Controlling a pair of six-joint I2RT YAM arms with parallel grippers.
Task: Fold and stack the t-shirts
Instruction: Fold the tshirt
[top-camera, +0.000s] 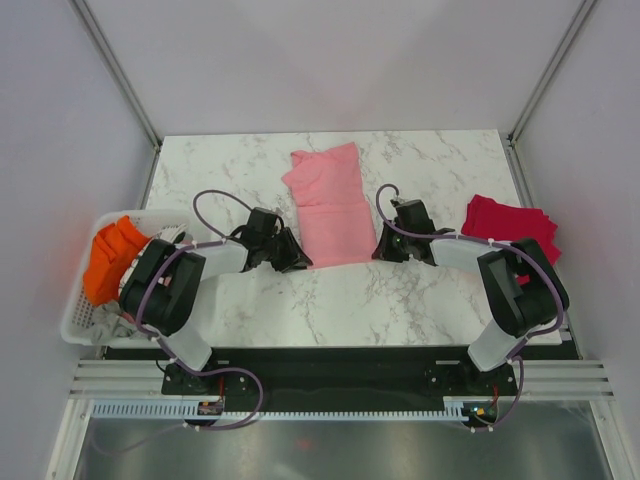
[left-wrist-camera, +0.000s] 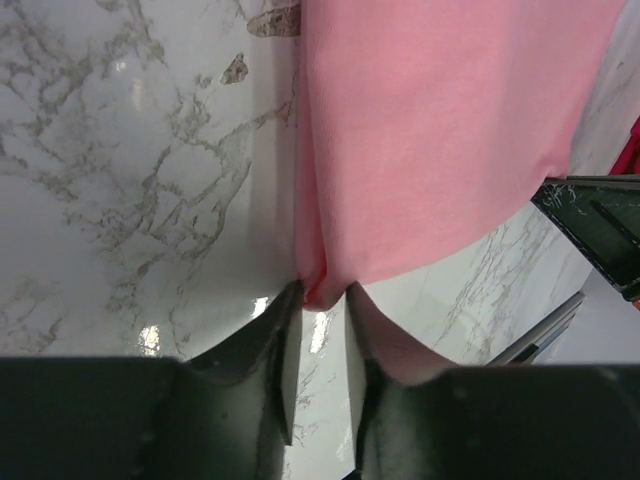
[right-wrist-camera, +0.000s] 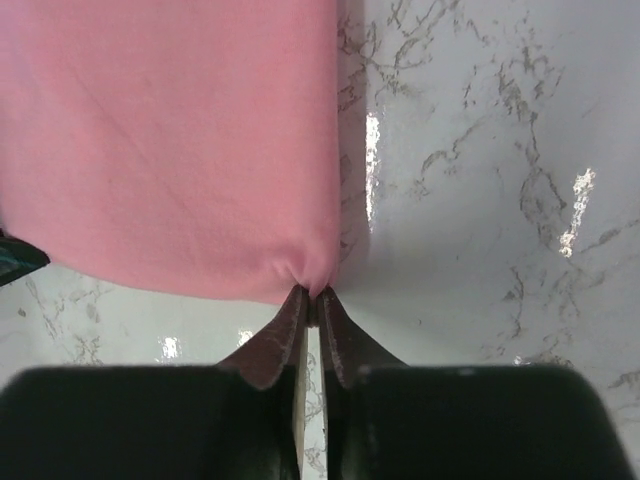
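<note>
Left pincer (left-wrist-camera: 320, 303) and right pincer (right-wrist-camera: 312, 298) clamp near corners of pink t-shirt (top-camera: 330, 215); open table (top-camera: 400, 300) flanks it.

Matt pink cloth t-shirt (top-camera: 330, 210) lies on glossy, smooth marble-patterned table (top-camera: 400, 300).

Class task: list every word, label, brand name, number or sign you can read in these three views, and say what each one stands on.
No readable text in any view.
The pink t-shirt, red t-shirt, marble table and white basket show no print, label or logo.
The small coloured parts on the front rail are too small to tell whether they bear any marking.
</note>
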